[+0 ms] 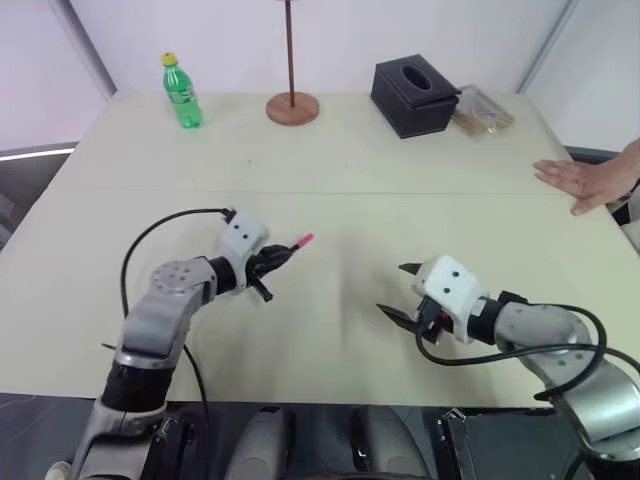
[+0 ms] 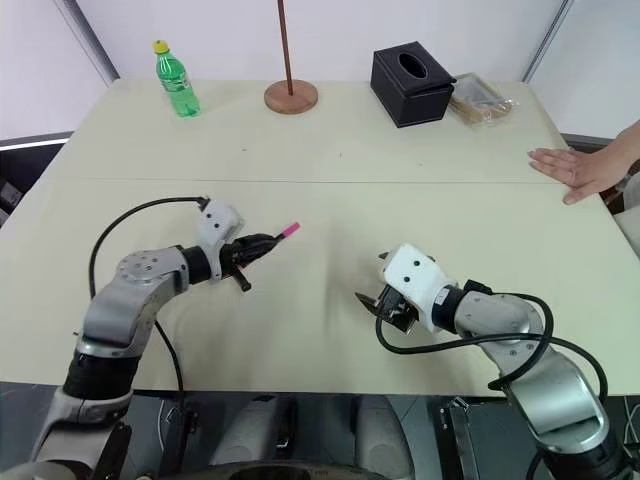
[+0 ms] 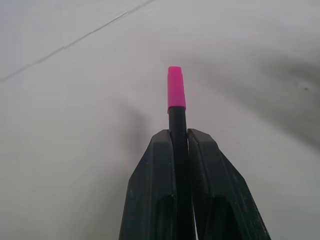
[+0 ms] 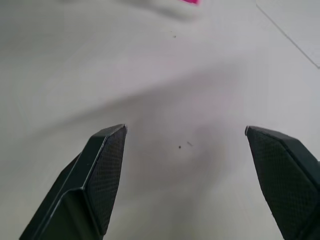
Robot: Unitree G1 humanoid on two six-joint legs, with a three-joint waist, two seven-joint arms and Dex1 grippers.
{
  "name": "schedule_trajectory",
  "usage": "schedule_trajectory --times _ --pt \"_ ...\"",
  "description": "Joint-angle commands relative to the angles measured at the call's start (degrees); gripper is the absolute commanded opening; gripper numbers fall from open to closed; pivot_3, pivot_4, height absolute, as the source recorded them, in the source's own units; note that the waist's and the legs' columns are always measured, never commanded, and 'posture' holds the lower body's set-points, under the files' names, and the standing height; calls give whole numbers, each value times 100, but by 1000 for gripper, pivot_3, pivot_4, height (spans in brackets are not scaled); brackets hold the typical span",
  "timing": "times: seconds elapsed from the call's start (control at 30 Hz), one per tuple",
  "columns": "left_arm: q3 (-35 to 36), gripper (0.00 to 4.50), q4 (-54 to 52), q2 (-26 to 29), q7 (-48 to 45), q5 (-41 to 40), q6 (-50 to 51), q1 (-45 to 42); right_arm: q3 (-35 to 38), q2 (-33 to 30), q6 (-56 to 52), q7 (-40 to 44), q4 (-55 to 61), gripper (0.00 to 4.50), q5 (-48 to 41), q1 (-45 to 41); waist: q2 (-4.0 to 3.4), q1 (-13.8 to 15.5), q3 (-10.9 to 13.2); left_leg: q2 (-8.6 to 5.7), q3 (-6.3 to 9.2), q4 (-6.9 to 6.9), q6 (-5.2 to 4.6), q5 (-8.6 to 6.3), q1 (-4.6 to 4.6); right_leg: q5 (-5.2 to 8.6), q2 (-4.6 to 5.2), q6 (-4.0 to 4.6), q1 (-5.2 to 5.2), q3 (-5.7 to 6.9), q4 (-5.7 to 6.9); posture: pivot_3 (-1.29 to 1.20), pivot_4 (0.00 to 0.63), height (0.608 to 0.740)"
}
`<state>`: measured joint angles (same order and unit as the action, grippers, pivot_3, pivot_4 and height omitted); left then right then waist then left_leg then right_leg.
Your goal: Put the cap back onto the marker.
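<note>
My left gripper (image 1: pixel 283 255) is shut on the black marker (image 3: pixel 176 131), which runs out between its two fingers (image 3: pixel 155 165). The bright pink cap (image 3: pixel 176 88) sits on the marker's free end, pointing toward the table's middle (image 1: pixel 304 240). The marker is held a little above the cream table (image 1: pixel 330 320). My right gripper (image 1: pixel 395 290) hovers to the right of it, apart from the marker, open wide with nothing between its fingers (image 4: pixel 107 165). A bit of pink from the cap (image 4: pixel 190 1) shows at the edge of the right wrist view.
Along the table's far side stand a green bottle (image 1: pixel 182 92), a wooden stand with a round base (image 1: pixel 293 107), a black tissue box (image 1: pixel 413 97) and a clear packet (image 1: pixel 482 112). A person's hand (image 1: pixel 585 185) rests flat on the table's right edge.
</note>
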<state>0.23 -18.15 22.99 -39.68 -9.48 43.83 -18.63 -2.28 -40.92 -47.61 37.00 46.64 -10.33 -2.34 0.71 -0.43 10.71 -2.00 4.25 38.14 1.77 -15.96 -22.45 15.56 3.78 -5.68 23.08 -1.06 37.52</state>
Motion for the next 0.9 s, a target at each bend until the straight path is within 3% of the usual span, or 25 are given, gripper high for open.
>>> schedule_trajectory --times 0.03,0.4,0.7,0.9 --pt "465 0 -383 -191 744 -55 468 101 -89 154 13 -245 296 3869 -19 128 0 -1 0 0 0 0 0 0 1 0 0 0 -1 0 0 0 150 740" --pt "692 0 -890 -205 1467 -291 1133 788 -140 159 48 -389 303 3869 -63 221 0 -11 0 -1 -1 -1 1 0 2 0 1 1 0 -1 -1 0 150 740" --pt "704 4490 -958 -200 1731 -377 807 1006 -215 131 47 -383 296 3944 -63 217 0 -10 0 -2 -1 -1 1 0 2 0 3 1 -1 0 -4 0 150 740" --pt "822 4490 -1225 -196 1648 -470 -100 1314 -204 90 65 -312 237 3944 -99 182 0 -5 0 -1 0 -3 1 -1 2 1 5 2 0 -2 -7 0 150 740"
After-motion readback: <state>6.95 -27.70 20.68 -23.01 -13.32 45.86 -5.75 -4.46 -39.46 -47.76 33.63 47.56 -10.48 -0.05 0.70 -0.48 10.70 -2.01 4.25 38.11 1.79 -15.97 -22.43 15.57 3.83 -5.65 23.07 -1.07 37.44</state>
